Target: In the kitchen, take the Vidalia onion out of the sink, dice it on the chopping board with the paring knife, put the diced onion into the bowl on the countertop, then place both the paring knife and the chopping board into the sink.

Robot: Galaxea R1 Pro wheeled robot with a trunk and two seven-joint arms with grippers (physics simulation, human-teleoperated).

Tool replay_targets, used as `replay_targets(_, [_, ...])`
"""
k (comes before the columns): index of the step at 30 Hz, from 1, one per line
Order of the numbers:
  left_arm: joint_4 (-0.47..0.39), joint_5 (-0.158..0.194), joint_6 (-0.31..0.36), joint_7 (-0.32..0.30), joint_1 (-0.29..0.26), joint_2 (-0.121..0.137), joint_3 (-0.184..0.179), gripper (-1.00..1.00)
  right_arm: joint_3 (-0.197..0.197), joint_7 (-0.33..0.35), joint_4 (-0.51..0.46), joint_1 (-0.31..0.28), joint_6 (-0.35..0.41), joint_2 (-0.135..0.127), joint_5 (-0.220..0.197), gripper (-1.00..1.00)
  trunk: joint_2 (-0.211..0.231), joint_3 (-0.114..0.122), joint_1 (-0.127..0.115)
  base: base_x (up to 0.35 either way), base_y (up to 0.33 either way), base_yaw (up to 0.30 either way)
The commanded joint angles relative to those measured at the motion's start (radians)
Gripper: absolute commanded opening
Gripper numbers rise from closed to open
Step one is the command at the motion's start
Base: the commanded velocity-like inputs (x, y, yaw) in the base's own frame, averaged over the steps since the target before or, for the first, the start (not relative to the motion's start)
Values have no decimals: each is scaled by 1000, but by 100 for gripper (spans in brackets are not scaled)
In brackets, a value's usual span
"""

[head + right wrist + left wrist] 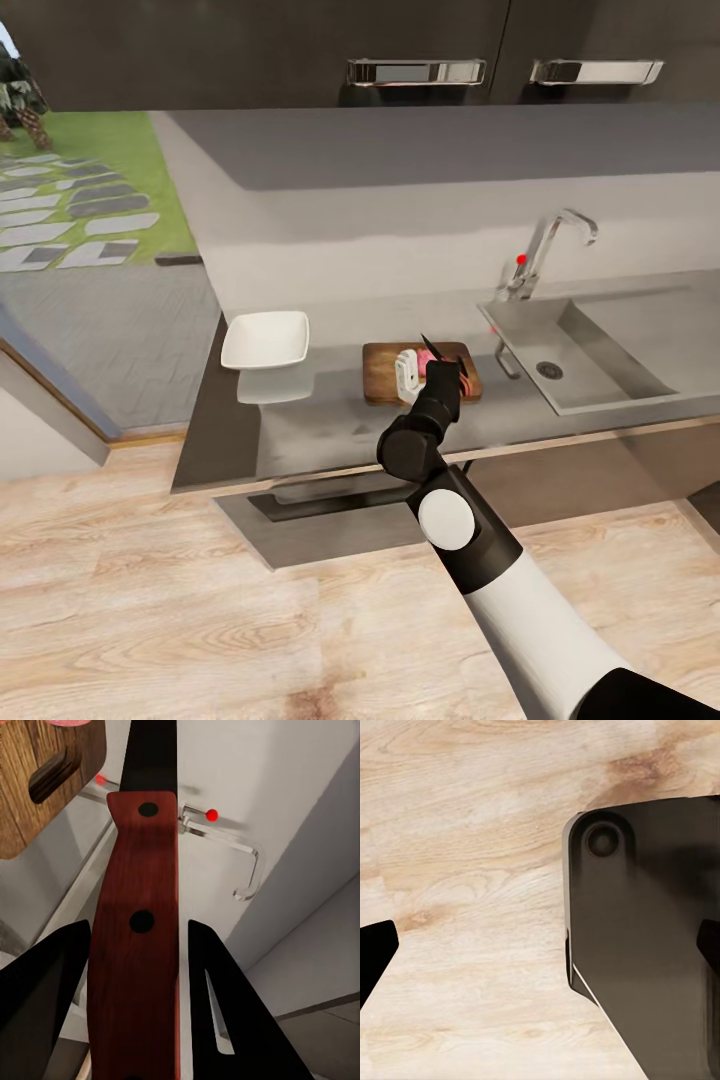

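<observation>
- The right arm (470, 520) reached forward from the lower right, elbow bent, its wrist over the chopping board (385, 375) on the countertop (320, 430).
- The right gripper (135, 945) was clamped on the paring knife (139, 922), fingers (45, 982) on both sides of the reddish riveted handle; the dark blade pointed left, away from the tap (240, 862).
- The Vidalia onion (438, 370) showed pink on the board, beside something white and partly behind the gripper.
- The white bowl (265, 340) stood left of the board, apart from it; the sink (590, 350) lay to the right.
- The left gripper (540, 945) hung over the wooden floor (465, 832), its dark fingertips (375, 952) spread wide and holding nothing.
</observation>
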Motion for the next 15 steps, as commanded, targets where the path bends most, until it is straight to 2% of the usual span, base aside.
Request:
replay_targets(1, [-3, 9, -1, 5, 0, 1, -9, 100, 2, 11, 0, -1, 2, 0, 9, -100, -2, -1, 1, 0, 0, 0])
replay_targets(7, [-3, 9, -1, 5, 0, 1, -9, 100, 2, 11, 1, -1, 2, 0, 9, -100, -2, -1, 1, 113, 0, 0])
replay_targets(15, [-3, 9, -1, 5, 0, 1, -9, 100, 2, 11, 2, -1, 2, 0, 9, -100, -2, -1, 1, 14, 0, 0])
